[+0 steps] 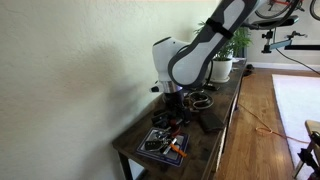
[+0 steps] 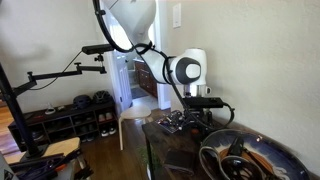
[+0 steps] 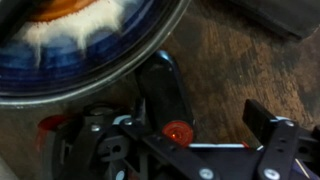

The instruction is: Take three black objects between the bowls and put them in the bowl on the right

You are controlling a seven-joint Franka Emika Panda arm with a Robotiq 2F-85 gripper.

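Gripper (image 3: 176, 122): held wide open, nothing gripped.
Black object (image 3: 163, 85): seen on the table (image 3: 235, 70), near the jaws.
Round bowl (image 3: 90, 40): set just beyond, far-left.

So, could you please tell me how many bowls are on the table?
2. In an exterior view, the round bowl sits midway along the table; the squarish tray-like bowl lies at its near end. The arm could hide more.

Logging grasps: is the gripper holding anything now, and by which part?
Nothing is held. The gripper is open, jaws wide apart. A black object lies free on the table just ahead of it, beside the round bowl.
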